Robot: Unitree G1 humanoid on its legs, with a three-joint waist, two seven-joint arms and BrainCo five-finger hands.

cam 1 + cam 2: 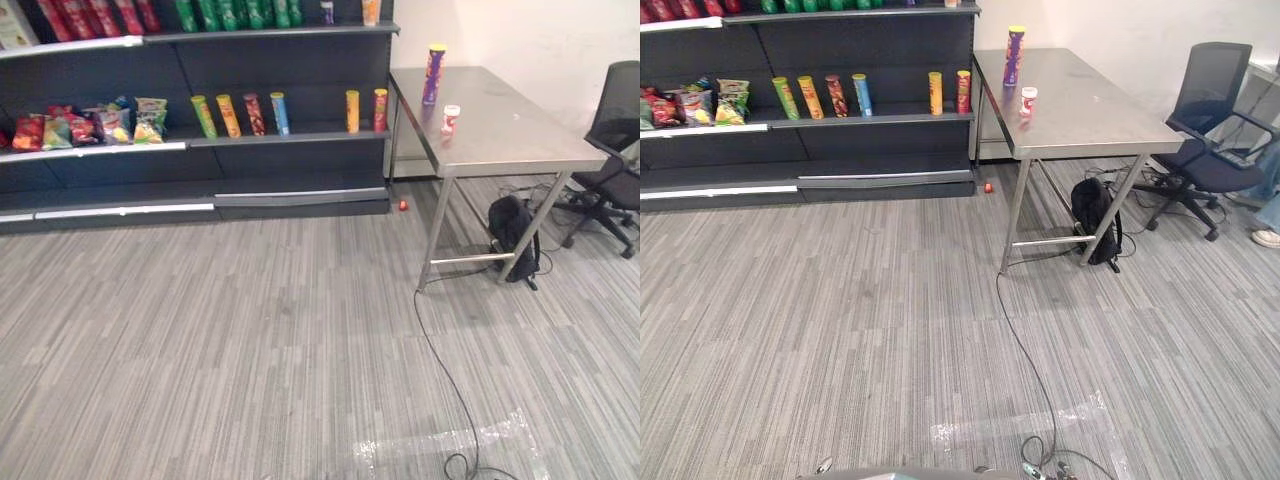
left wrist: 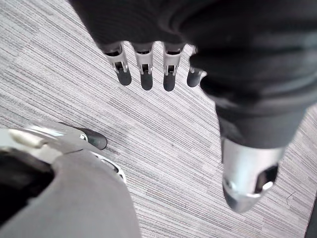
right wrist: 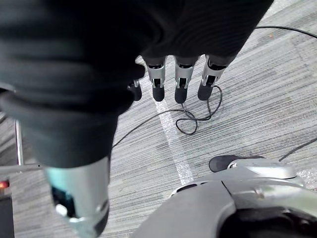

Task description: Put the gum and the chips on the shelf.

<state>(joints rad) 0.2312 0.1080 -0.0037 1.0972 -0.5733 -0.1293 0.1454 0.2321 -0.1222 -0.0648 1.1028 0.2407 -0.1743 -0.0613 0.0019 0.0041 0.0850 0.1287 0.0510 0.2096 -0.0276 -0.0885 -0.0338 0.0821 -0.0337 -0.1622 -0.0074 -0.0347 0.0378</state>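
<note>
A carpeted room has a dark shelf unit (image 1: 290, 165) along the far wall and a steel table (image 1: 520, 135) standing just beside its right end. On the table, a tall purple chips can (image 1: 434, 75) stands upright near the back. A small white gum tub (image 1: 450, 119) with a red top stands upright a little nearer, close to the table's left edge. The two are near each other but apart, and neither is on the shelf yet. The shelf's middle level carries a row of upright chip cans (image 1: 243, 115) in green, orange, red and blue, with two more toward its right end and snack bags (image 1: 90, 125) at its left. More cans line the level above. A small red object (image 1: 403, 205) lies on the floor by the foot of the shelf. A black backpack (image 1: 513, 232) rests against a table leg underneath, and a black office chair (image 1: 612, 120) stands to the right of the table. The robot stands well back from all this. Its left hand (image 2: 144, 64) hangs over the grey carpet with fingers straight and relaxed, holding nothing. Its right hand (image 3: 181, 79) hangs the same way, empty, fingers loose above a strip of pale tape (image 3: 174, 148) on the floor.
</note>
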